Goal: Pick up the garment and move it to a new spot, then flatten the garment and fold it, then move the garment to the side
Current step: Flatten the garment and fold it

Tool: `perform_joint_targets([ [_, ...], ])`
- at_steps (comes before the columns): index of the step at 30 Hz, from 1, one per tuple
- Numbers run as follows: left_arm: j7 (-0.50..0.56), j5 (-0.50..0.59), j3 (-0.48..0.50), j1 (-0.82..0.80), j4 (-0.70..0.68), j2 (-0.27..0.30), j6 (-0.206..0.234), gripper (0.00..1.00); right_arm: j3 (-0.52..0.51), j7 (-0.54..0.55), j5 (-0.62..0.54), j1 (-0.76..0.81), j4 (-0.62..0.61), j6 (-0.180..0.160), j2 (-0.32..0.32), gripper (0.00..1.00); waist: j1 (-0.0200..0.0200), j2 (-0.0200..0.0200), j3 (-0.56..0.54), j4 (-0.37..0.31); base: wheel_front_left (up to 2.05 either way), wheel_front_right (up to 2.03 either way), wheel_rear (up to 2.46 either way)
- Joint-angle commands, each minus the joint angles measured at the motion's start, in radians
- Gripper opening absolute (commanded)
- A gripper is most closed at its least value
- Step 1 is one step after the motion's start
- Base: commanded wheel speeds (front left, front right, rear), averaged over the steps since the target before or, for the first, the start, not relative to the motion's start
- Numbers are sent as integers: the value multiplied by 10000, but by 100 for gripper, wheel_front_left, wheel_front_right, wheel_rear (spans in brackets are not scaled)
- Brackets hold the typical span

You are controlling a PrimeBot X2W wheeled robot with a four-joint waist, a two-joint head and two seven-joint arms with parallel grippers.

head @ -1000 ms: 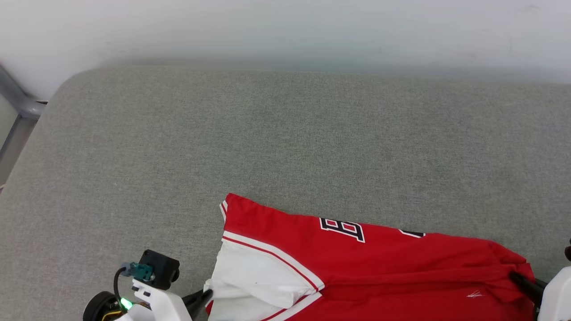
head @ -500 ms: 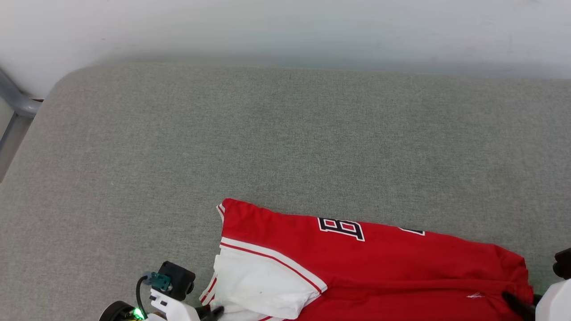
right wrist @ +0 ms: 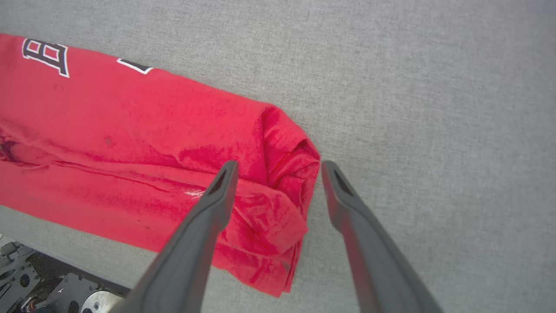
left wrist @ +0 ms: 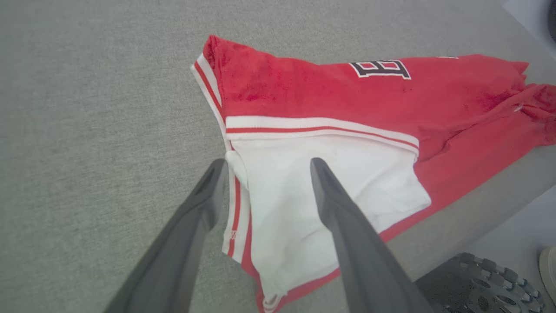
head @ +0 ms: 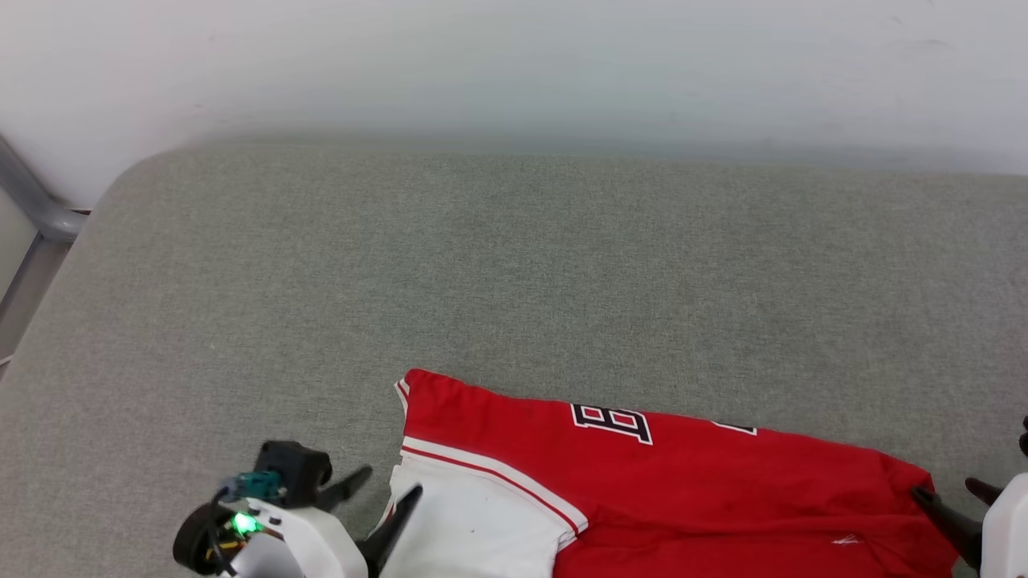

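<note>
Both opened since prev frame: L gripper [left wrist: 267, 164] spread over garment [left wrist: 304, 95] sleeve [left wrist: 278, 200], R gripper [right wrist: 279, 165] over its bunched end (wrist cams).

The head camera looks down and forward over the grey worktop [head: 514, 265] to the white wall [head: 514, 64], while the wrist cameras look from near along the left fingers [left wrist: 347, 234] at the sleeve end of the red shirt [left wrist: 325, 95] and along the right fingers [right wrist: 204, 226] at its other end, both ends seen from the head too.
</note>
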Motion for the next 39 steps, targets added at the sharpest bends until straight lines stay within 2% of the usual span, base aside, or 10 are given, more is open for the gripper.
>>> perform_joint_targets([
  [1,-425,131,266,-136,-167,-43,189,100,-335,271,-83,49,-306,-8,297,100,0,-1,-27,35,0,0,0],
  [6,-1748,605,777,-254,-406,-233,654,100,-1349,1139,-448,-138,-583,-8,1333,100,0,-1,-8,131,0,0,0],
  [14,-3293,1573,1145,-207,-57,-590,1110,100,-2863,1793,-2063,-336,162,-8,2854,100,0,-1,263,362,0,0,0],
  [22,-3560,1995,1795,98,251,-842,893,100,-3653,1961,-2823,-441,1040,-8,3602,100,0,-1,620,547,0,0,0],
  [30,-3582,2341,2296,192,429,-1164,575,100,-3209,1811,-2463,-492,1741,10,4125,100,0,-1,780,564,0,0,0],
  [39,-3584,2616,2640,269,814,-1551,133,100,-2060,1461,-1912,-537,2205,56,4257,100,0,-1,798,490,0,0,0],
])
